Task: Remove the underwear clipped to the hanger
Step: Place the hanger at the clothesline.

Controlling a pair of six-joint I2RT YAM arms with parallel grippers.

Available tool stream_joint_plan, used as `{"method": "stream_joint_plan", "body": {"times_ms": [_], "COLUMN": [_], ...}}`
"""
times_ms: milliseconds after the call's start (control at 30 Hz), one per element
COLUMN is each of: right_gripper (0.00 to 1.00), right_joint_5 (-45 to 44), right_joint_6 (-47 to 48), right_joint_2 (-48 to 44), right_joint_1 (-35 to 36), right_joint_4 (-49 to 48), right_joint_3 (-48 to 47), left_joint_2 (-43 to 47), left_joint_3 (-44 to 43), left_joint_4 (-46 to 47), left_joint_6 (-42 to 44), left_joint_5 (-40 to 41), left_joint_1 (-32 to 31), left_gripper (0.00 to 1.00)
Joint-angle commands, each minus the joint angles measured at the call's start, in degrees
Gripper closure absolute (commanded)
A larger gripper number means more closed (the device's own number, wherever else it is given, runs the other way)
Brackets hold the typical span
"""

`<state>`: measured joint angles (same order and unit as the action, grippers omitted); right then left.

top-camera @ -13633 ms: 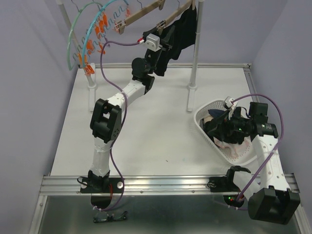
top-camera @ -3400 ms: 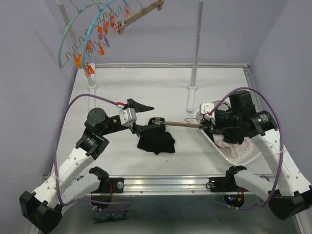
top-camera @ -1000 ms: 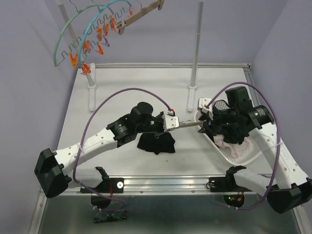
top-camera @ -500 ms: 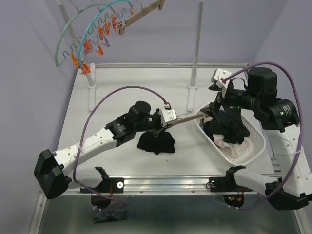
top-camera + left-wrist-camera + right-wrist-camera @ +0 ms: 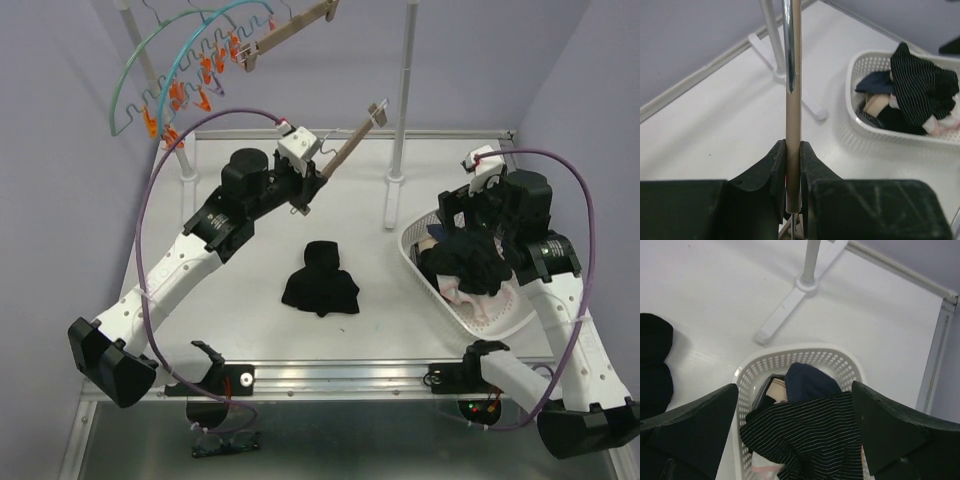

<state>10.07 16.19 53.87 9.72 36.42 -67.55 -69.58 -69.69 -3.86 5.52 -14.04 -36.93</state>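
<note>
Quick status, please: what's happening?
Left gripper shut on bare wooden hanger. Right gripper open over basket. Black underwear lies unclipped on table.

The left arm and the right arm match: white tubular links run between bulky black joint housings. A thin purple cable loops loosely along each, and a small white camera box sits at each wrist. The fingers are matte black, thick wedges with smooth rounded edges. Thin red wires show at the black bases.
</note>
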Motion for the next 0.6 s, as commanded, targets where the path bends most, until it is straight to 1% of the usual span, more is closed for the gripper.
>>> {"method": "stream_joint_plan", "body": {"times_ms": [0, 33, 67, 100, 167, 200, 267, 333, 367, 400, 500, 567], "right_gripper": [0.0, 0.0, 0.0, 0.0, 0.0, 0.0, 0.0, 0.0, 0.0, 0.0, 0.0, 0.0], "right_joint_5": [2.31, 3.81, 6.08, 6.89, 8.83, 9.35, 11.45, 13.65, 14.36, 14.98, 15.42, 15.6], "right_joint_6": [-5.54, -5.72, -5.81, -5.99, -5.99, -5.99, -5.9, -5.99, -5.99, -5.9, -5.73, -5.81], "right_joint_2": [-2.45, -2.54, -2.63, -2.71, -3.59, -4.64, -5.7, -7.45, -8.07, -8.68, -10.8, -11.15], "right_joint_1": [-1.89, -2.24, -2.77, -3.03, -3.47, -3.56, -3.65, -3.82, -3.74, -4.0, -4.18, -4.18], "right_joint_4": [-11.02, -12.33, -12.95, -13.48, -14.71, -15.06, -16.11, -17.52, -18.05, -18.58, -19.55, -19.55], "right_joint_3": [9.33, 10.67, 12.16, 13.31, 16.21, 17.09, 19.81, 23.05, 23.08, 25.51, 27.56, 27.47], "left_joint_2": [-2.91, -3.89, -4.85, -6.95, -9.16, -11.87, -15.91, -18.73, -20.14, -22.94, -28.65, -31.48], "left_joint_3": [-9.73, -11.5, -13.35, -17.02, -20.99, -24.84, -28.55, -34.35, -36.37, -38.48, -49.62, -54.21], "left_joint_4": [2.1, 1.93, 1.84, 1.66, 0.96, 0.61, -0.44, -1.85, -2.38, -2.9, -6.32, -7.82], "left_joint_6": [-5.25, -7.08, -7.54, -7.89, -8.68, -8.86, -9.73, -10.52, -10.7, -11.14, -11.23, -11.41], "left_joint_5": [2.78, 3.32, 3.76, 4.46, 5.42, 6.04, 6.66, 6.75, 7.01, 7.1, 7.89, 8.59], "left_joint_1": [1.07, 1.15, 1.42, 1.42, 1.68, 2.12, 3.34, 4.05, 4.49, 4.76, 5.11, 5.2], "left_gripper": [1.0, 1.0, 1.0, 1.0, 1.0, 1.0, 1.0, 1.0, 1.0, 1.0, 1.0, 1.0]}}
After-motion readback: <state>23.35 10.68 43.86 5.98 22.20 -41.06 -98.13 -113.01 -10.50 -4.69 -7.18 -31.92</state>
